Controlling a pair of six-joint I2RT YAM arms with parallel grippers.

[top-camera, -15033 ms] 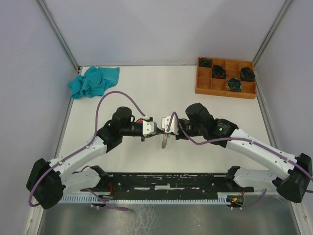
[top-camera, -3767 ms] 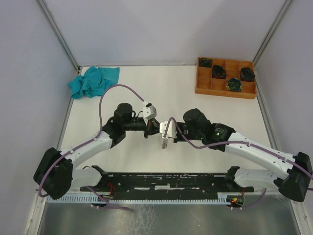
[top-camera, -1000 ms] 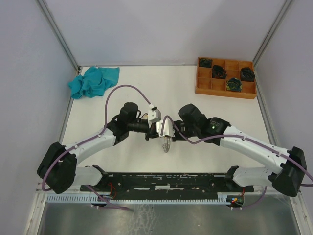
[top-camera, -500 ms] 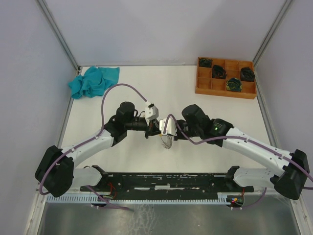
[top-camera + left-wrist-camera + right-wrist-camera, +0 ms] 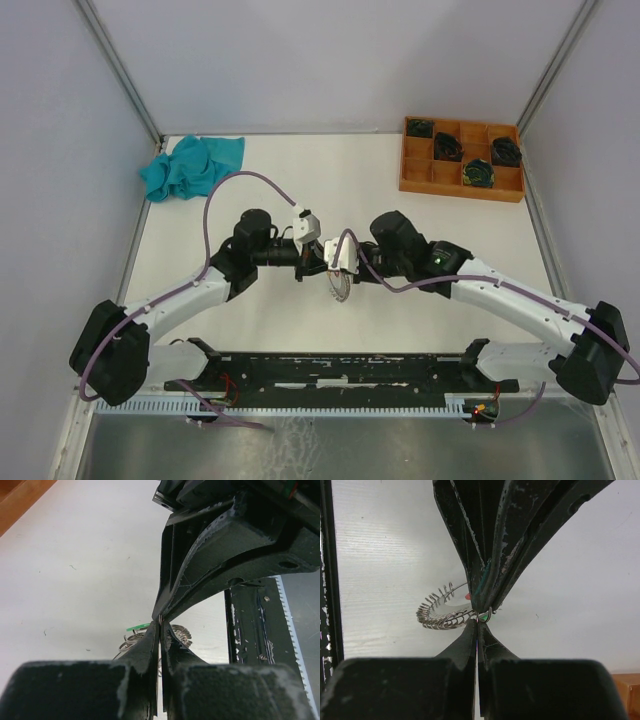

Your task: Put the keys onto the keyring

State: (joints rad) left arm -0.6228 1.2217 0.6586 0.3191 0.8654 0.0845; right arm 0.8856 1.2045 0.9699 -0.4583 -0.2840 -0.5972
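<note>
Both grippers meet tip to tip above the middle of the table. The silvery ribbed keyring [image 5: 338,286] hangs just under them. In the right wrist view the keyring [image 5: 440,614] curls left of my right gripper [image 5: 478,623], which is shut and pinches its end. My left gripper [image 5: 160,626] is shut too; a green tag [image 5: 137,627] sticks out beside its tips, with ring coils [image 5: 181,632] behind. A small wire loop with green [image 5: 487,614] and a red speck [image 5: 468,596] sit at the pinch point. The keys themselves are mostly hidden by the fingers.
An orange wooden tray [image 5: 420,178] with black coils stands at the back right. A teal cloth [image 5: 190,166] lies at the back left. A black rail [image 5: 330,370] runs along the near edge, between the arm bases.
Both grippers stay shut and tip to tip. The pair has barely moved, and the ring below them has swung slightly.
</note>
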